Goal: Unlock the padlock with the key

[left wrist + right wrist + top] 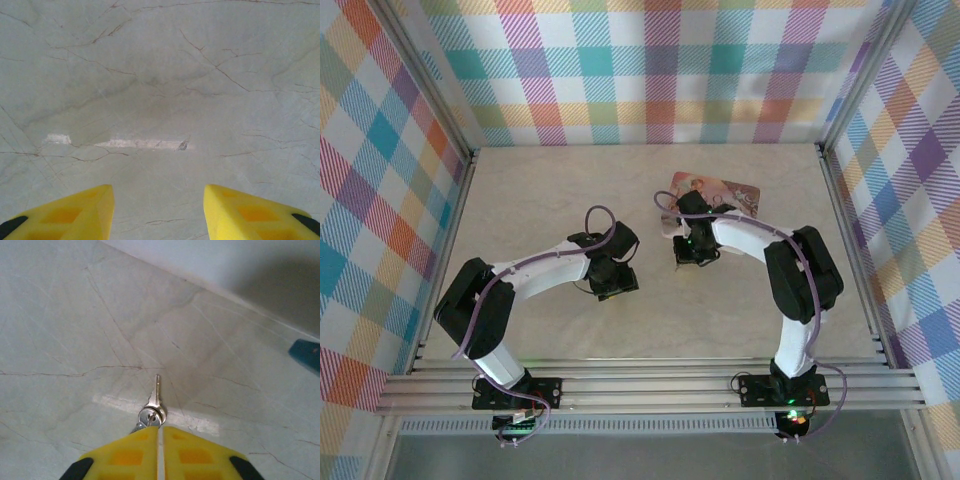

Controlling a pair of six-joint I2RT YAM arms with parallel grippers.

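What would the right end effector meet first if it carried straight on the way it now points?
Probably the bare marble-patterned tabletop. The right end effector, shut on a small silver key, angles down at it, so the key's tip would touch first; how far off is unclear.

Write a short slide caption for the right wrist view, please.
Right gripper shut on the key, its blade pointing forward over the marbled table.

The bench [570, 180] is closed in on three sides by checked walls [650, 70]. Bare surface is left along the rear and left. A flat card [725, 190] is partly covered by the right arm [760, 235]. Bare bench is seen between the spread fingers of the left pincer [157, 192] and ahead of the key [155, 405] clamped in the right pincer [160, 429].
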